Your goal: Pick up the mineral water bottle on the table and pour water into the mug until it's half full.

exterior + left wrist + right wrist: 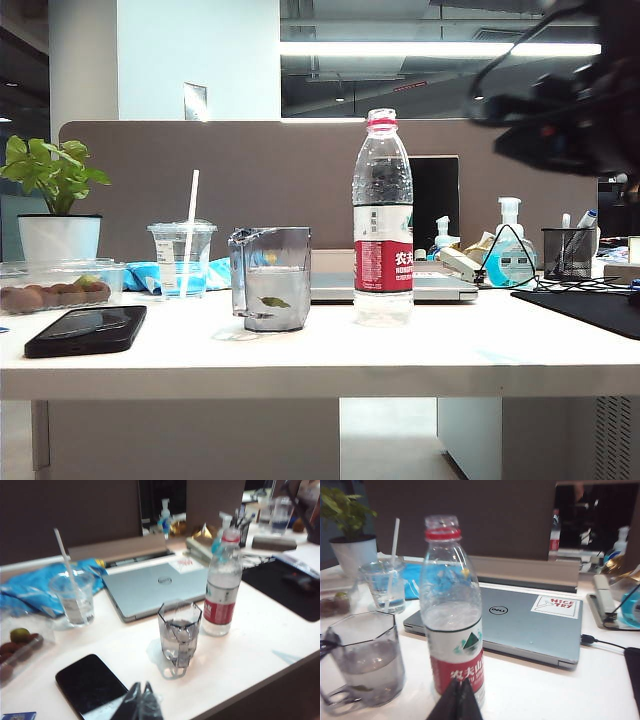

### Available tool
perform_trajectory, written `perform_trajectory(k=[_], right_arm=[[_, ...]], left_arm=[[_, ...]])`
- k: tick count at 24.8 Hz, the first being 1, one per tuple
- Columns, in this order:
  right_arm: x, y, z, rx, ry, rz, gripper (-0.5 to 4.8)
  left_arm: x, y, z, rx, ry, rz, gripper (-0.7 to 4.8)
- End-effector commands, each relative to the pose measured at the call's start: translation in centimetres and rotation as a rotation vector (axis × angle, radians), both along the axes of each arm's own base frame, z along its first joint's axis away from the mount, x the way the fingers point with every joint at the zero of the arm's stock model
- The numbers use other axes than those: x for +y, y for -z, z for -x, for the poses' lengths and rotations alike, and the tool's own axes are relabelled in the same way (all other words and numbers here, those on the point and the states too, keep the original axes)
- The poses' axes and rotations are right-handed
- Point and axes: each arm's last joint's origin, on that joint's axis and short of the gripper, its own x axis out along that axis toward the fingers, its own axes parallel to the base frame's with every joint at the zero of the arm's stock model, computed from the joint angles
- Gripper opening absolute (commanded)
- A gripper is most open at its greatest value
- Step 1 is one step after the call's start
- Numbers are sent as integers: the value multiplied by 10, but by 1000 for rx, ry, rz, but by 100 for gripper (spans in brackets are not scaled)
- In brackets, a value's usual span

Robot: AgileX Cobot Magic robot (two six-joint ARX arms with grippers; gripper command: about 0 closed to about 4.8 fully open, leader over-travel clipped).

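Observation:
The mineral water bottle (383, 215), clear with a red-and-white label, stands upright on the white table (320, 375), just right of the smoky-grey mug (271, 278). The mug holds some water. In the right wrist view my right gripper (461, 681) is shut and empty, its tips close in front of the label of the bottle (452, 615), with the mug (367, 660) beside it. In the left wrist view my left gripper (141, 684) is shut on nothing, above the table's near edge, short of the mug (179, 635) and the bottle (221, 587). A blurred dark arm (570, 100) hangs at the exterior view's upper right.
A black phone (87, 330) lies front left. Behind the mug stand a lidded cup with a straw (182, 258) and a closed silver laptop (530, 622). A potted plant (58, 205), a fruit box (55, 285), sanitizer bottles (510, 250), a pen holder (568, 252) and a black mat (590, 305) ring the area.

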Motion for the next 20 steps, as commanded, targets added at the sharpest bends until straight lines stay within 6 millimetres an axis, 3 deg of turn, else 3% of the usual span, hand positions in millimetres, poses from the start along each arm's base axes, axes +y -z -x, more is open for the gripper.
perform_trajectory(k=[1,6,12,20], right_arm=[[-6,-3,13,-38,-6,-24,-6],[-14,-4,28,-64,-7,-38,-6],[-15,-2,32,-55,-22,-32,-6],[-15,-1,32,-47,-21,-28,-6]], left_arm=[[6,3,12,4,-2,-3,-4],[14,14,22,15,-79,-70,-4],[13,24,11,-12,-216,-100,-4],[11,29,9,3,-187,-105,-4]])
